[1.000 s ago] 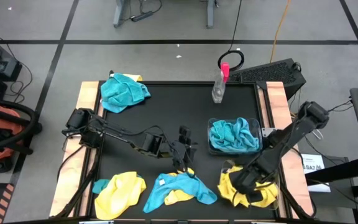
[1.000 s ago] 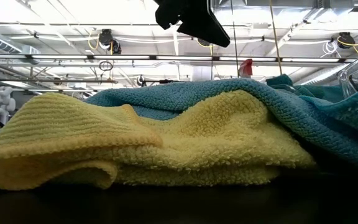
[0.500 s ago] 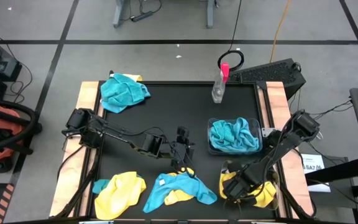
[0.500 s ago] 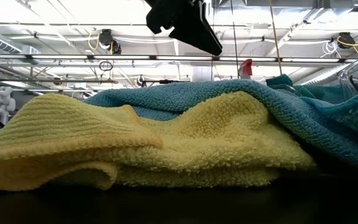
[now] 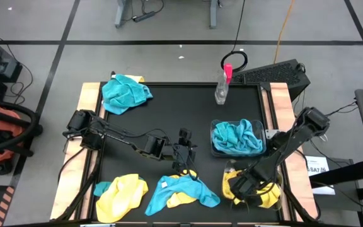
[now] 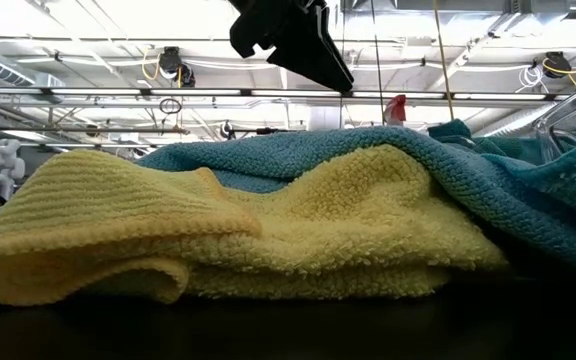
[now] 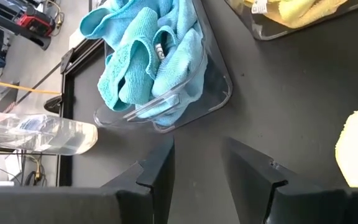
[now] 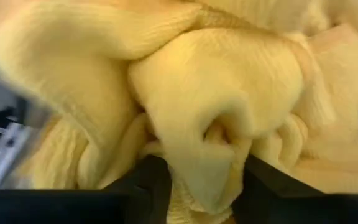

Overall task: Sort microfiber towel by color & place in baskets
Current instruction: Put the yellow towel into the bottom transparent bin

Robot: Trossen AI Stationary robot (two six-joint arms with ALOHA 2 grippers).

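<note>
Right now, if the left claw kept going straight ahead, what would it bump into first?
Probably the clear basket full of blue towels. The left claw points across bare black table toward it, though how far off is unclear.

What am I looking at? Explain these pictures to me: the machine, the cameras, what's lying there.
It is a robot with two dark arms at a black table, sorting towels by colour. One picture looks straight down, one looks level across the tabletop, and one comes from each wrist.

The left arm hovers mid-table, jaws open and empty. The right arm reaches down into the basket of yellow towels.

The other clear basket holds blue towels. Lying loose are a blue towel, a yellow towel and a blue-and-yellow heap. A spray bottle stands behind.
</note>
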